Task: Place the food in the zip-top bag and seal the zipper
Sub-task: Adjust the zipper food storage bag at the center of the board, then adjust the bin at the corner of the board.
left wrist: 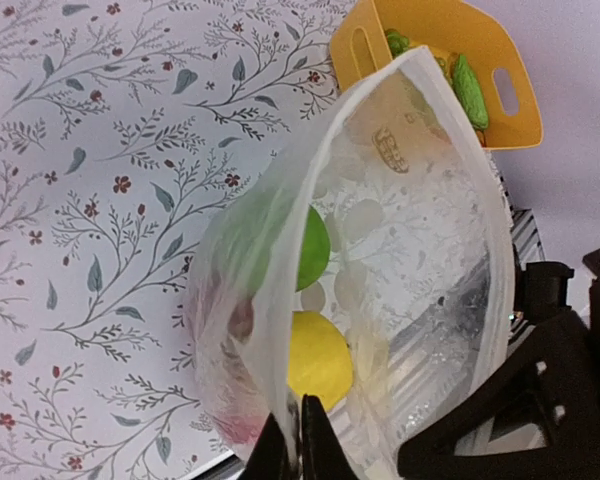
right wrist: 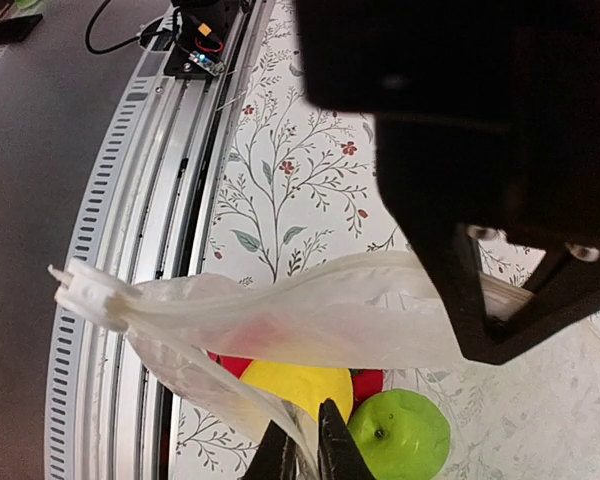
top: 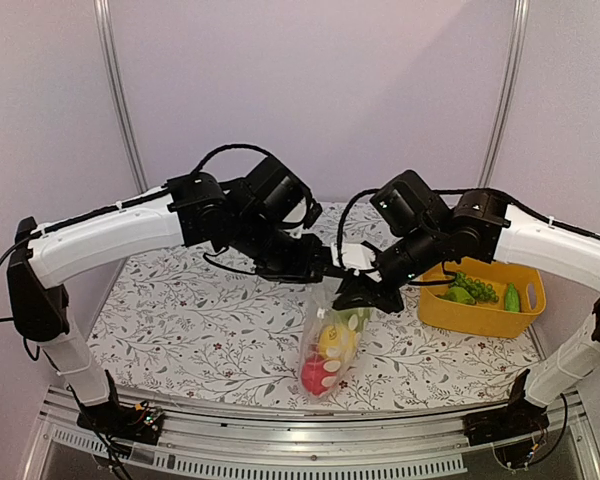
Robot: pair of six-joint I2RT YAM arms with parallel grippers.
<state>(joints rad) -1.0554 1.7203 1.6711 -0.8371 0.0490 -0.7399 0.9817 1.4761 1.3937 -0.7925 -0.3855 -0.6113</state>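
Note:
The clear zip-top bag [top: 332, 345] hangs over the table's near middle, held up by its mouth between both grippers. Inside it are a red fruit [top: 317, 375], a yellow fruit [left wrist: 318, 357] and a green apple [right wrist: 400, 435]. My left gripper [left wrist: 299, 432] is shut on one side of the bag's rim. My right gripper [right wrist: 307, 447] is shut on the other side of the rim. The bag's mouth gapes open in the left wrist view [left wrist: 420, 200]. The zipper slider end [right wrist: 83, 290] sticks out to the left in the right wrist view.
A yellow tub [top: 485, 310] stands at the right of the floral table [top: 180, 320], holding green grapes [top: 470, 290] and a green cucumber [top: 512, 297]. The tub also shows in the left wrist view [left wrist: 435, 40]. The metal rail [top: 300, 440] runs along the near edge.

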